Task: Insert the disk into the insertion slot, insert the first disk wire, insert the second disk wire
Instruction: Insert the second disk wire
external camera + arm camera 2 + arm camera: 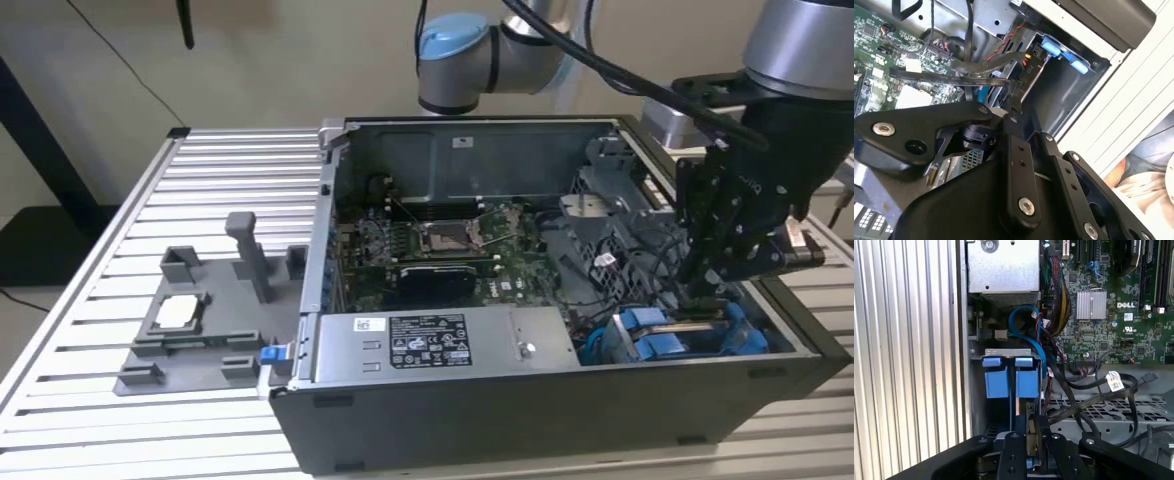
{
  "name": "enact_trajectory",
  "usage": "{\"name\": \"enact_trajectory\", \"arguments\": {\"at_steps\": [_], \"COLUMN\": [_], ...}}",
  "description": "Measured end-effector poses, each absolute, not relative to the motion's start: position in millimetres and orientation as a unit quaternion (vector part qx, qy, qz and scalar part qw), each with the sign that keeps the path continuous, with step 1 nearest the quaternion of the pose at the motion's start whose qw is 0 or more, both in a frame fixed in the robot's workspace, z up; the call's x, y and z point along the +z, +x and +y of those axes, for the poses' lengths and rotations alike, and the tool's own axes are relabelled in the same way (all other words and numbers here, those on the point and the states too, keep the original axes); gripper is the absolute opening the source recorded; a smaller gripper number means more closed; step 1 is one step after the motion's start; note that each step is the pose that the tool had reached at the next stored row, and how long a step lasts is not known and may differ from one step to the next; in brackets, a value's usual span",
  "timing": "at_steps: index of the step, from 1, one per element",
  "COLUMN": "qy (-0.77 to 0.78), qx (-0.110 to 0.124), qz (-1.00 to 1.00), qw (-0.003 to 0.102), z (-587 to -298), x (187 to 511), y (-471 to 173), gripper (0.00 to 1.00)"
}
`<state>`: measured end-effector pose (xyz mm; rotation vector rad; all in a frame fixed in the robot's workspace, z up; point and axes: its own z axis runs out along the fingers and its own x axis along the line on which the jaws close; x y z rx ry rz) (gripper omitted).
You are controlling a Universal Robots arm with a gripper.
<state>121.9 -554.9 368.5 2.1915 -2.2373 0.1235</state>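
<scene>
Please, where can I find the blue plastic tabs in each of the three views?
Exterior view: the blue tabs sit low in the case, at the exterior view's right.
Second wrist view: beyond the black cables, blue tabs.
First wrist view: blue tabs between the table slats and the motherboard.
Shared landmark: the green motherboard.

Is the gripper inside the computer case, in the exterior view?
Yes, the gripper reaches down into the open computer case, just above the blue carriers.
</scene>
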Motion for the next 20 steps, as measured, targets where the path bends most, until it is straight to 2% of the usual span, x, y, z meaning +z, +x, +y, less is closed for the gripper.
{"name": "enact_trajectory", "arguments": {"at_steps": [20], "qy": [0.699], "qx": [0.038], "qz": [-0.714], "qw": [0.005], "z": [-555.2], "x": [379.0], "y": [122.0], "gripper": [0.24]}}
